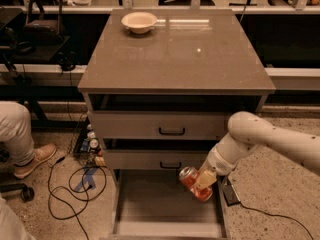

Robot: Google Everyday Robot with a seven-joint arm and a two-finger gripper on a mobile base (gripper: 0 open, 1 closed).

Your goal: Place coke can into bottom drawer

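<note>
Coke can point(192, 183) hangs tilted, silver top up and to the left, over the right side of the pulled-out bottom drawer point(160, 204), not yet on its floor. Pincer point(205, 180) is clenched across the can's body. The arm reaches in from the right, probably to clear the drawer's side wall. Middle drawer point(170, 160) sits further back, so the drop path looks open. Cream bowl point(139, 21) rests on the table point(175, 59), well apart.

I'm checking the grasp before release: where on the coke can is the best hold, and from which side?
Its mid-body, across the round sides, coming from the right. The coke can hangs tilted, silver top up-left, above the open bottom drawer, and the gripper clamps it there, leaving both ends free.
</note>
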